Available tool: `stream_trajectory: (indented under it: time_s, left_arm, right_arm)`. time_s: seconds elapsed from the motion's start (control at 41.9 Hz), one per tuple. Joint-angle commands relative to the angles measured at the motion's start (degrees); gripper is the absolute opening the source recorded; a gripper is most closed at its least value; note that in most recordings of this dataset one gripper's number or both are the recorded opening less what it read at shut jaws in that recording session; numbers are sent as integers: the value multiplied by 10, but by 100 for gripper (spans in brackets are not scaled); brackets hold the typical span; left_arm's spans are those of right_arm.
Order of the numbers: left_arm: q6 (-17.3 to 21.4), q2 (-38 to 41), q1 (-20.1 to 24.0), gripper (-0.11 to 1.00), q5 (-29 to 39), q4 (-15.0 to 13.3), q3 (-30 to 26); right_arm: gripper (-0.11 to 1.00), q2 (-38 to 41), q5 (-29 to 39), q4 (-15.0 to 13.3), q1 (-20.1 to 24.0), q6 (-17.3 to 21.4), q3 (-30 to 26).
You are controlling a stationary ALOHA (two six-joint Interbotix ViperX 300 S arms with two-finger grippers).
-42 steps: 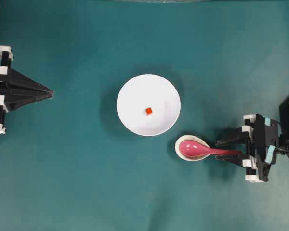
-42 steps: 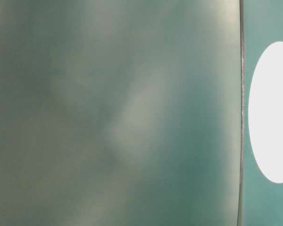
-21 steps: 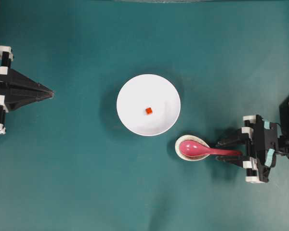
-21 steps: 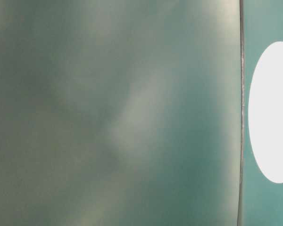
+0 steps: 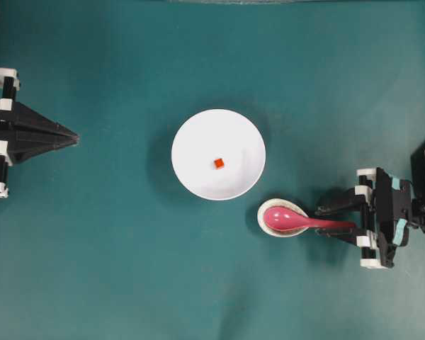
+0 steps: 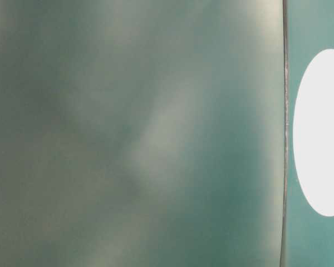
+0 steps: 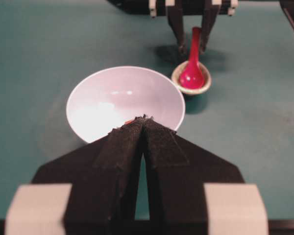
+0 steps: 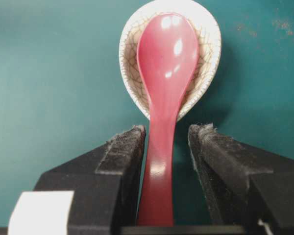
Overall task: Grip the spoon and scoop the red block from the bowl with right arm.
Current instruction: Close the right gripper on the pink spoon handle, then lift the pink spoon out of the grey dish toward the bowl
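teal tabletop, glossy magenta spoon (image 8: 162, 93) between spread right tool (image 8: 166, 142) fingers, left tool (image 7: 144, 122) closed

Spoon and block, both at rest.
My pink spoon (image 5: 299, 221) lies scoop-up; red block (image 5: 218, 163) sits mid white bowl (image 5: 191, 134).

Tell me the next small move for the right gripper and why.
Probably close the fingers. The right gripper is open with the handle of the glossy magenta-pink soup spoon lying between its black fingers, seemingly nearer one finger than the other. The spoon's scoop rests in the speckled beige egg-shaped dish, and the tiny red-orange cube waits in the large white bowl.
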Motion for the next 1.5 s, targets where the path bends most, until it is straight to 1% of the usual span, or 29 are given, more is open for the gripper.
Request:
stream_trajectory:
  time_s: [0.0,0.095,0.334,0.859,0.955,1.146,1.313,1.48]
  left_arm:
    - [-1,4,0,0,-3,1,-7]
    - [-1,4,-1,0,-1,1,-7]
    - [-1,4,-1,0,0,1,-7]
    - [-1,4,-1,0,2,1,-6]
    - [-1,4,-1,0,3,0,-6]
    - [-1,4,-1,0,4,1,-6]
    - [-1,4,0,0,7,1,-6]
    - [-1,4,-1,0,12,1,-6]
  right_arm:
    - [48,-4,-6,0,3,-1,-4]
    - [46,-4,-5,0,3,-1,-3]
    - [37,-4,-4,0,3,-1,-2]
    - [36,-4,-1,0,3,-1,-2]
    - [34,-4,-1,-1,3,-1,-2]
    - [25,-4,-2,-2,3,-2,-2]
    - [25,-9,-1,-2,3,-2,-2]
    - [25,-41,-1,-2,-1,-4,-2]
